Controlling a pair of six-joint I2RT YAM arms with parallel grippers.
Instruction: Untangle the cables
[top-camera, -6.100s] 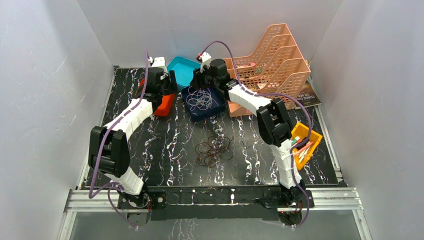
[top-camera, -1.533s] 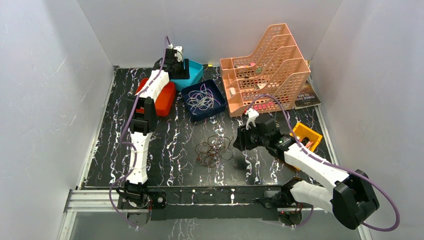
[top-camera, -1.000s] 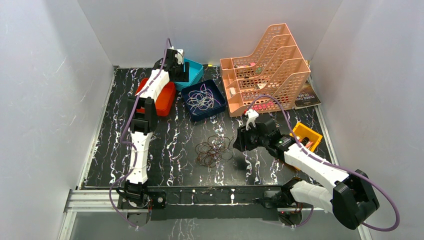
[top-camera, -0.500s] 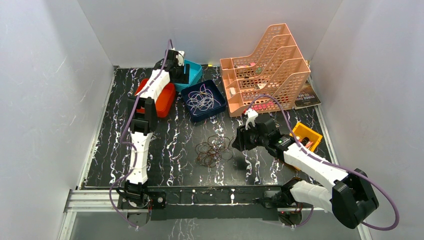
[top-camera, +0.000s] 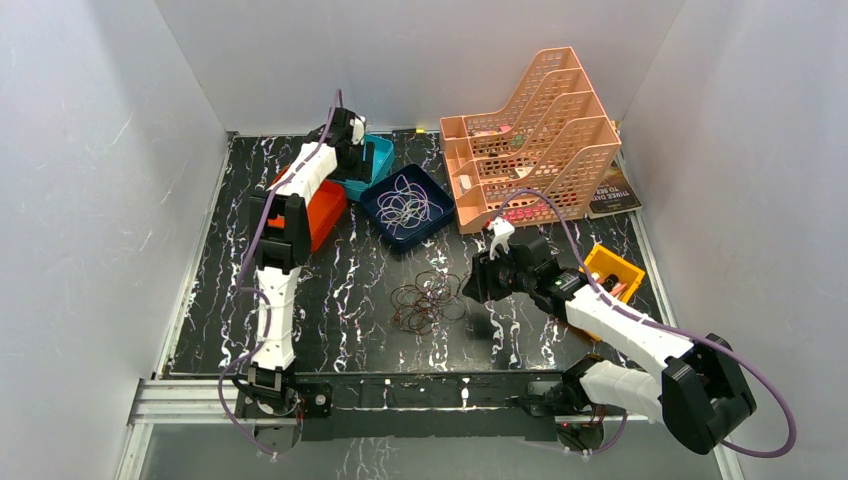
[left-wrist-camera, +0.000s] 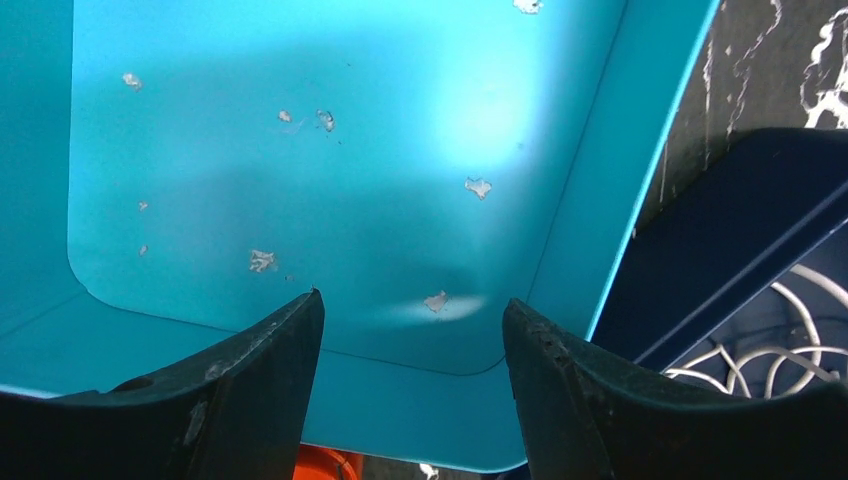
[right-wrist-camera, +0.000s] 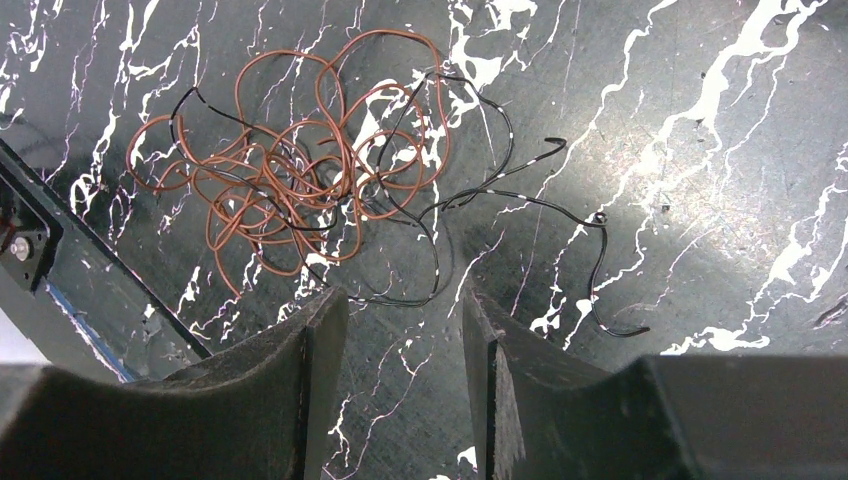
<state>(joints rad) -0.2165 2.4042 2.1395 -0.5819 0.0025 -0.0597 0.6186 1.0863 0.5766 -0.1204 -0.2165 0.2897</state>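
A tangle of brown cables (right-wrist-camera: 300, 190) with black strands (right-wrist-camera: 520, 195) threaded through it lies on the dark marbled table (top-camera: 340, 290), mid-table in the top view (top-camera: 428, 300). My right gripper (right-wrist-camera: 404, 292) hovers open and empty just right of that tangle (top-camera: 478, 285). Whitish cables (top-camera: 403, 203) rest bunched in a dark blue tray (top-camera: 432, 190); a few loops show in the left wrist view (left-wrist-camera: 780, 350). My left gripper (left-wrist-camera: 410, 297) is open over the teal tray (left-wrist-camera: 300, 150) at the back (top-camera: 352, 150), with only the tray's floor and near wall between its fingers.
An orange-red tray (top-camera: 318, 215) sits left of the dark blue one, partly under the left arm. A peach tiered file rack (top-camera: 530, 130) stands at the back right, with a book (top-camera: 612, 195) beside it. A yellow bin (top-camera: 612, 268) sits partly under the right arm.
The left gripper has drawn back toward the near left. The teal tray has shifted with it, and the dark blue tray has turned. The right gripper has crept slightly left toward the tangle.
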